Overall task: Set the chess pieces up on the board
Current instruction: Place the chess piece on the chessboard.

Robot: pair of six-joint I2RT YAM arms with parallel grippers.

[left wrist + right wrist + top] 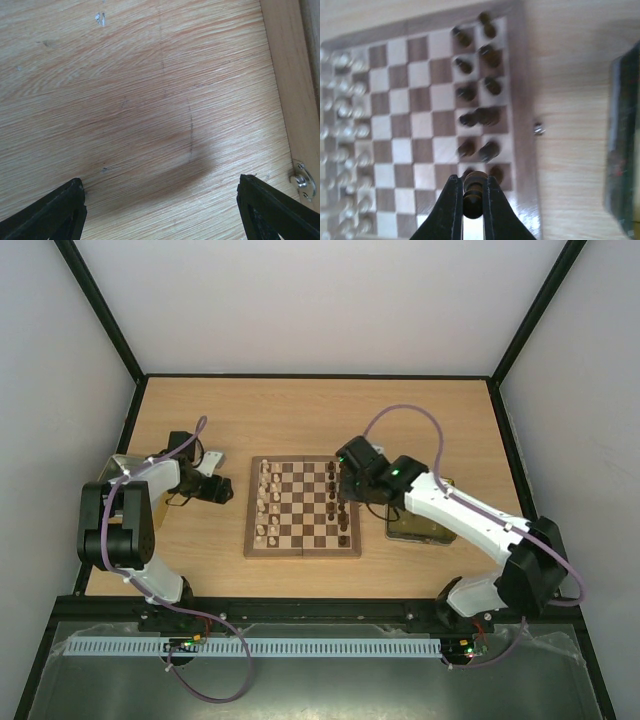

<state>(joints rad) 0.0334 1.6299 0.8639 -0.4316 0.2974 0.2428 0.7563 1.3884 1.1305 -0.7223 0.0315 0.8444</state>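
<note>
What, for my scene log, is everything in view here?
Table: one, light wood, under everything.
Chessboard: one, brown chequered, centre.
Cream pieces: many, board's left columns.
Dark pieces: many, board's right columns.
Held piece: one, dark, over board's right side.
Tin: one, gold, right of board.
Tray: one, yellowish, far left, mostly hidden.
Left end effector: open, over bare table.
Right end effector: shut on held piece.
</note>
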